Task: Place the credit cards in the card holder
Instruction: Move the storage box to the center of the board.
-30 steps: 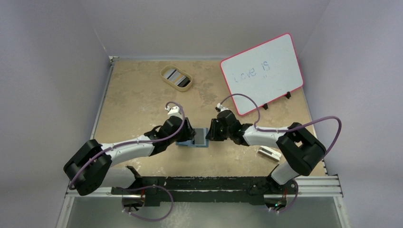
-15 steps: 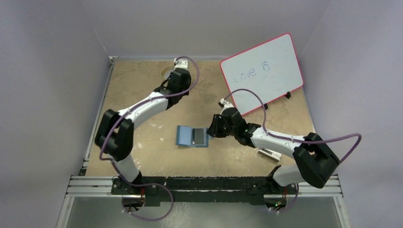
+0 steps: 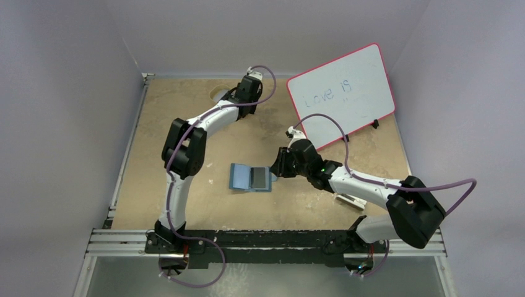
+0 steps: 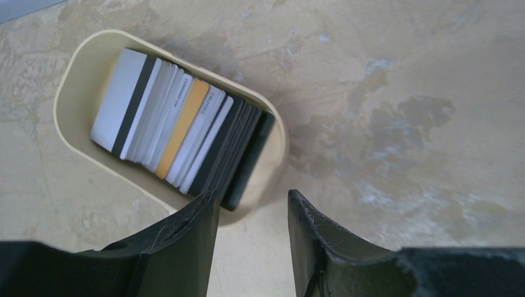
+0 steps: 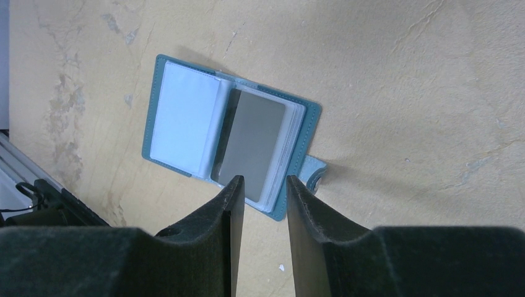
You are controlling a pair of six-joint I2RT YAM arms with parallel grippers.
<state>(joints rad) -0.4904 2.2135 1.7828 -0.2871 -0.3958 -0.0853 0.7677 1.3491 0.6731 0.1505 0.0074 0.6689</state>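
The teal-blue card holder (image 3: 242, 177) lies open on the table mid-view, and a grey card (image 5: 251, 139) sits in its right-hand sleeve. The holder (image 5: 179, 114) has its small tab (image 5: 312, 173) on the right edge. My right gripper (image 5: 265, 179) is open with a narrow gap and empty, just beside the holder's right edge (image 3: 277, 168). Several credit cards (image 4: 179, 124), white, black and one orange, stand stacked in a tan oval tray (image 4: 74, 93) at the back. My left gripper (image 4: 252, 197) is open and empty over the tray's near right end (image 3: 235, 99).
A white board with a red rim (image 3: 343, 93) leans at the back right. A white block with a dark slot (image 3: 348, 199) lies by the right arm's elbow. The left arm stretches across the left half of the table and covers most of the tray (image 3: 216, 94).
My left gripper left the card holder and swung to the back, over the tray of cards. My right gripper stayed by the holder's right edge.
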